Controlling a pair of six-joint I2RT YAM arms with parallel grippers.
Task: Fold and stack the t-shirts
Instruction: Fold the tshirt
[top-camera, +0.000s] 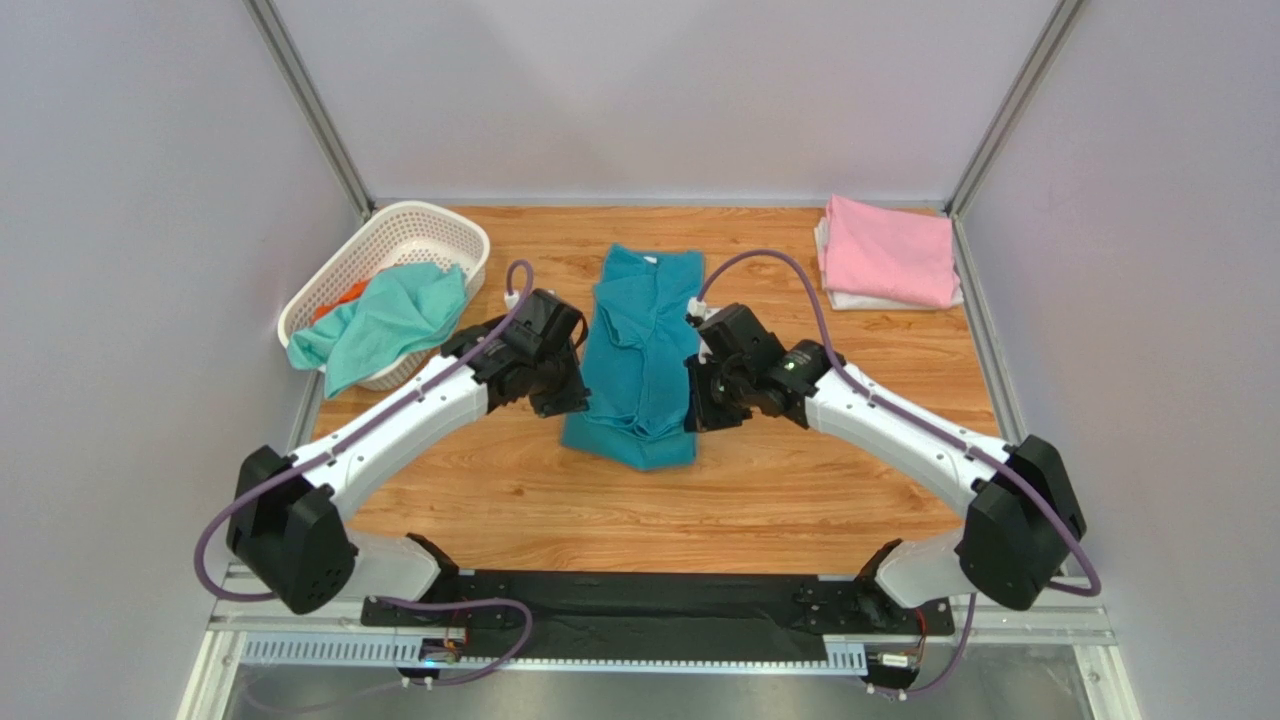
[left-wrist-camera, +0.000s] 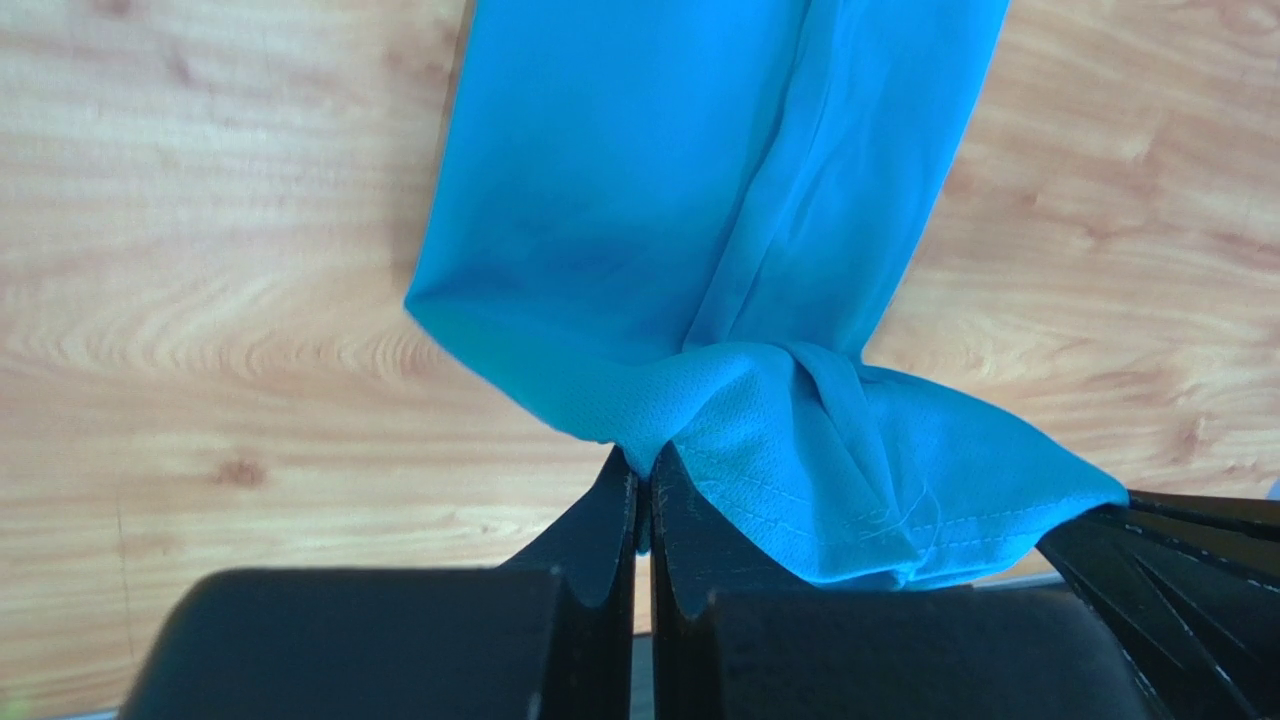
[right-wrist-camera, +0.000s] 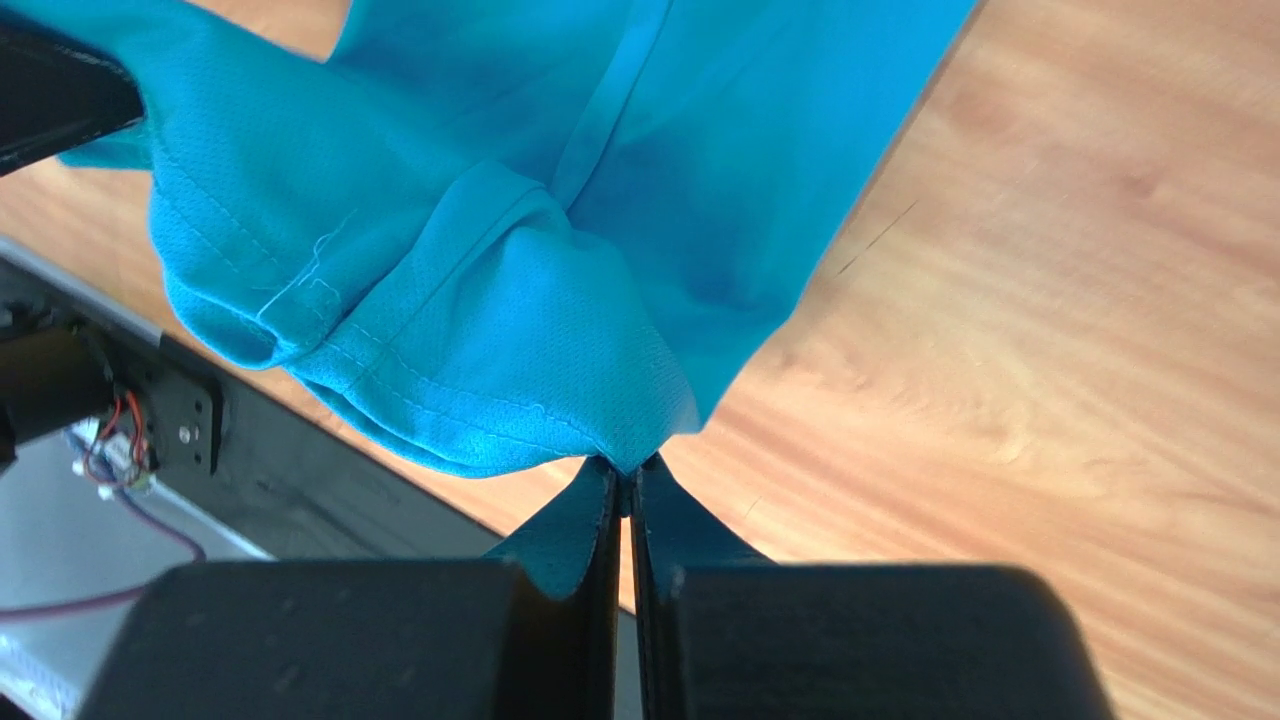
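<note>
The teal-blue t-shirt (top-camera: 643, 353) lies as a long narrow strip in the middle of the table, its near end lifted and hanging. My left gripper (top-camera: 579, 393) is shut on its left edge (left-wrist-camera: 646, 450). My right gripper (top-camera: 697, 405) is shut on its right edge (right-wrist-camera: 628, 450). The cloth shows in both wrist views, bunched at the fingertips, above the wood. A pink t-shirt (top-camera: 890, 249) lies folded on a white one (top-camera: 842, 297) at the back right. A mint-green t-shirt (top-camera: 385, 321) drapes over the basket, with an orange one (top-camera: 343, 300) under it.
The white lattice basket (top-camera: 413, 240) stands at the back left by the frame post. The wooden table (top-camera: 781, 495) runs to grey walls on three sides. A black bar (top-camera: 646, 608) lies along the near edge between the arm bases.
</note>
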